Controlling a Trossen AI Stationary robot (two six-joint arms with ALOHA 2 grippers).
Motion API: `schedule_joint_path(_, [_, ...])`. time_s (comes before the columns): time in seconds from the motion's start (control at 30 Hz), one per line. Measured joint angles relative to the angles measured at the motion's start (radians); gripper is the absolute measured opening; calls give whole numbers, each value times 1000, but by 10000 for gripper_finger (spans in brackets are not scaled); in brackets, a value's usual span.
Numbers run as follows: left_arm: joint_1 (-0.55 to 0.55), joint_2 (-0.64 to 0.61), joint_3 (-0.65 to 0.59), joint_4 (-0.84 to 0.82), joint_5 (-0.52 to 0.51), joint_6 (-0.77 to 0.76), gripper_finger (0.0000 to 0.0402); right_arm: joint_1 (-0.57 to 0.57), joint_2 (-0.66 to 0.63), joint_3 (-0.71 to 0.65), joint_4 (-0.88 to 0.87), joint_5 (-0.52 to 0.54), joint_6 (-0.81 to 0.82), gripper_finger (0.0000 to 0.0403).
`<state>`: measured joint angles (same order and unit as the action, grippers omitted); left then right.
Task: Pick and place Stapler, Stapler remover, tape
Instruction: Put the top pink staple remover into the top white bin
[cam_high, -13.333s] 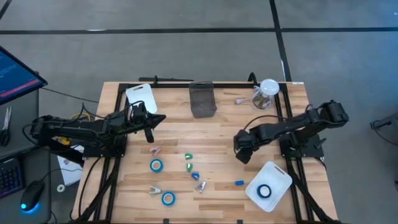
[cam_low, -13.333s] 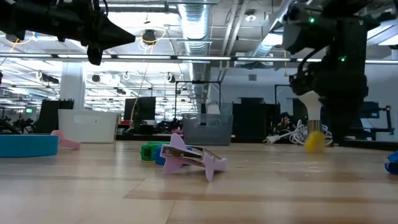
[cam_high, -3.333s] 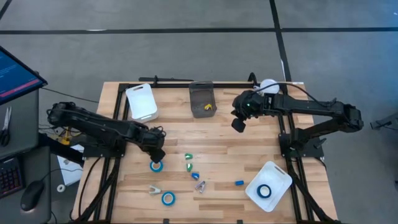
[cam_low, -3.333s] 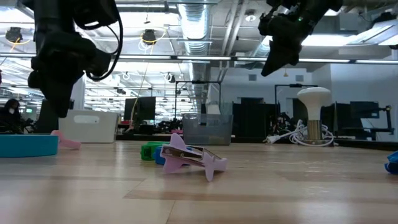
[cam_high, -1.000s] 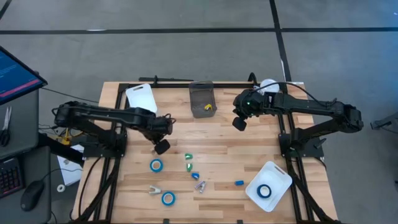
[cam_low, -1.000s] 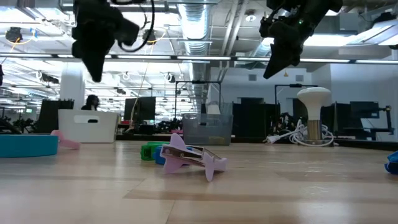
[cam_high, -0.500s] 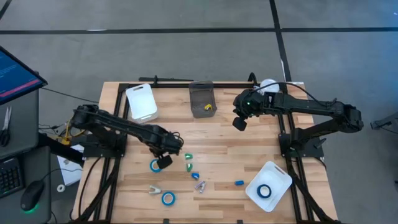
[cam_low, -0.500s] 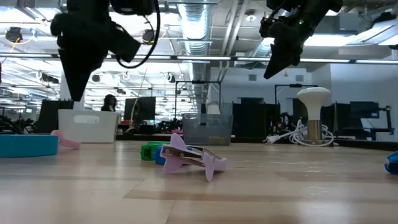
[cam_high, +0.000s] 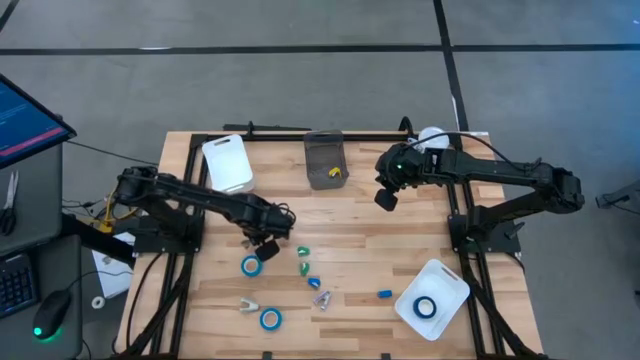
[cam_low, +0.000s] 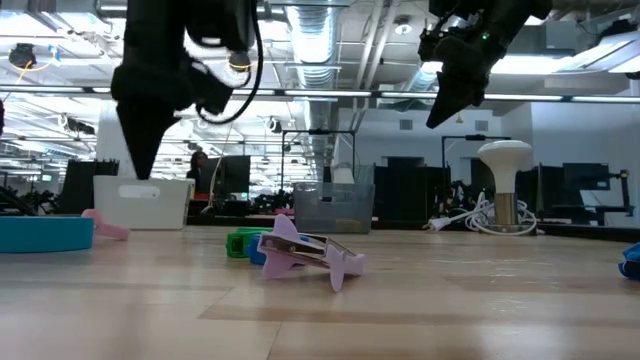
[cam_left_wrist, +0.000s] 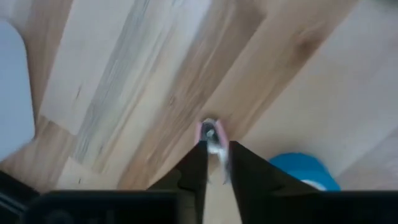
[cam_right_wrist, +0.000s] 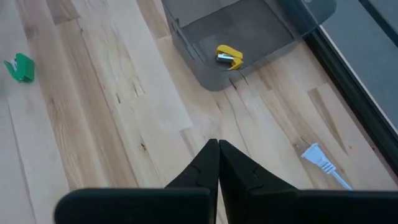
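I see one tape roll (cam_high: 251, 266) left of table centre, a second (cam_high: 270, 319) near the front edge at 6 o'clock from it, a third (cam_high: 426, 307) in the white tray (cam_high: 448, 283). At 1 o'clock of the first roll hangs my left gripper (cam_high: 268, 246), fingers narrowly parted and empty above a small pink stapler remover (cam_left_wrist: 209, 134). Right gripper (cam_high: 385, 199), fingers together and empty, hovers at 4 o'clock from the grey bin (cam_high: 325, 160).

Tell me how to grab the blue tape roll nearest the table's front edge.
Come straight down from above. The tape lies flat with its hole facing up. Set one jaw inside the core and one outside, then pinch the ring wall. That is probably the surest grip.
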<state>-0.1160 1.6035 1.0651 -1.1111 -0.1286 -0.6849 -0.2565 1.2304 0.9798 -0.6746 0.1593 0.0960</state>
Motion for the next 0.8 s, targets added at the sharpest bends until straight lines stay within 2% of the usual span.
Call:
schedule_joint_path(0.27, [33,0,-96,59,71,10,173,0,0,0,-1,0,1,1])
schedule_joint_path(0.4, [33,1,-114,85,77,23,209,0,0,0,0,0,1,1])
schedule_joint_path(0.57, [33,1,-154,135,92,23,227,0,0,0,0,0,1,1])
schedule_joint_path(0.8, [33,1,-191,171,100,23,216,0,0,0,1,0,0,1])
